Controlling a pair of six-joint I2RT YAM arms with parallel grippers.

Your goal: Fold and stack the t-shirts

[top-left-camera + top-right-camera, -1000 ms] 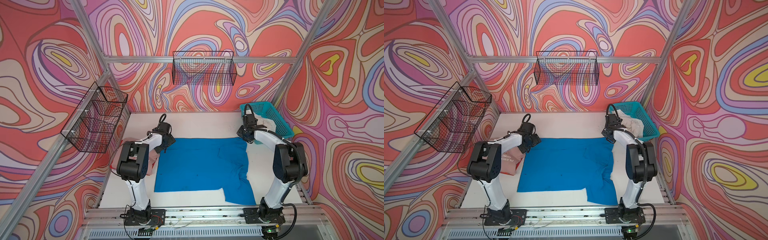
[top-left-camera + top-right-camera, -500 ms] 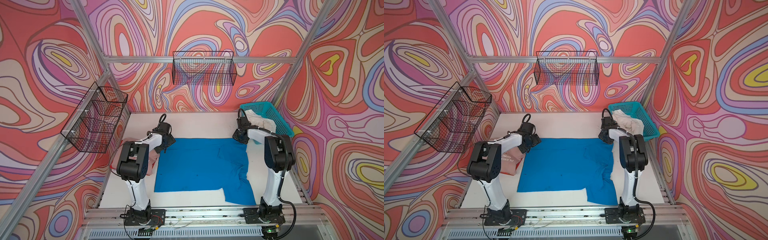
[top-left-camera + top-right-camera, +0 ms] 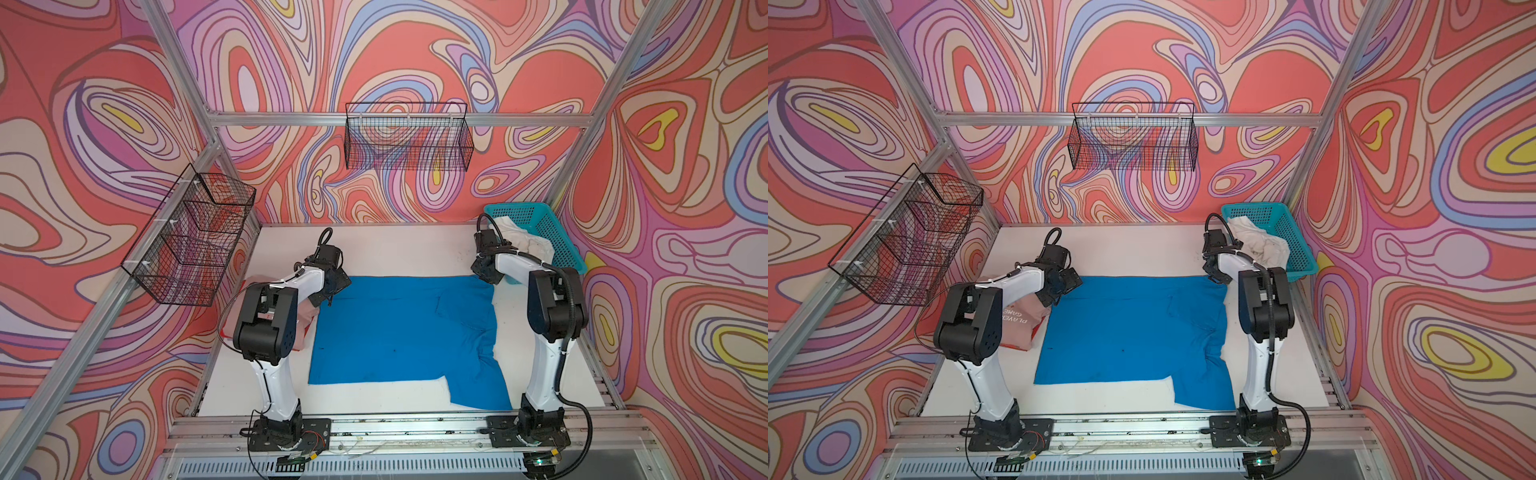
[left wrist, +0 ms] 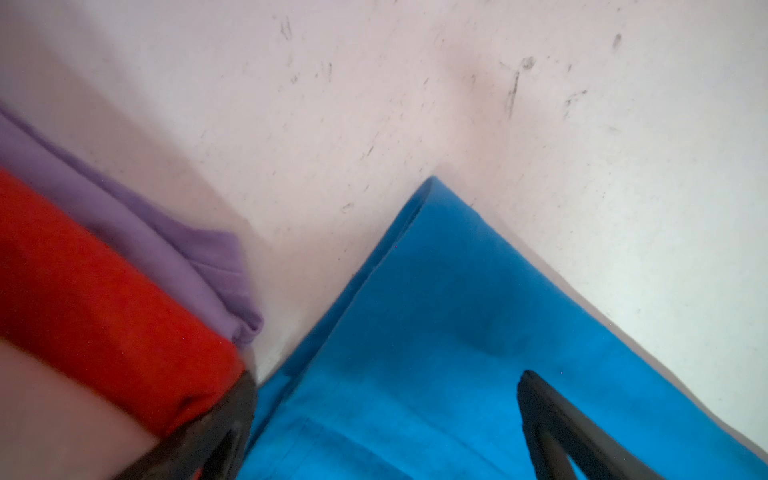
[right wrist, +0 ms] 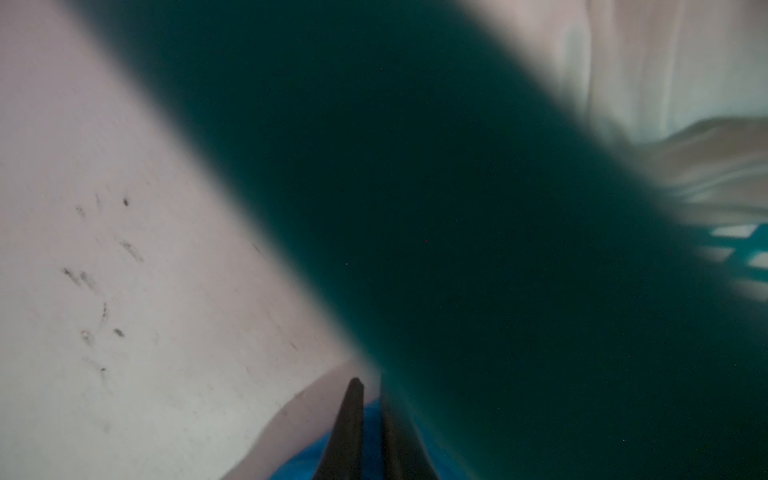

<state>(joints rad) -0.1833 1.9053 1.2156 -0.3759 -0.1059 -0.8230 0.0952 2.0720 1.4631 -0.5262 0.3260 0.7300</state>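
Cloth is spread over the middle of the white worktop [image 3: 395, 249]: the blue t-shirt [image 3: 395, 332] is laid flat there in both top views, with one sleeve pointed toward the near edge on the right side.

The left gripper [image 3: 332, 286] is placed low at the far left corner of this shirt. In the left wrist view its jaws are seen wide apart [image 4: 386, 378], one finger over the blue cloth [image 4: 457, 332] and one beside the shirt's edge, and nothing is held between them. Just beside that corner a folded pile is seen, where a red cloth [image 4: 104, 311] is laid on a purple cloth [image 4: 166, 249].

The pink t-shirt [image 3: 1017, 320] is folded at the left of the blue one, partly hidden under the left arm, with white letters on it.

The right gripper [image 3: 484, 270] is placed at the far right corner of the blue t-shirt. In the right wrist view its jaws are seen almost together [image 5: 370, 386], with only a narrow gap, and blue cloth [image 5: 291, 469] is seen in this gap. Whether the cloth is pinched cannot be told.

The off-white t-shirt [image 3: 1262, 245] is crumpled and lies inside the teal basket [image 3: 1291, 232], which is set in the far right corner of the worktop, just behind the right gripper.
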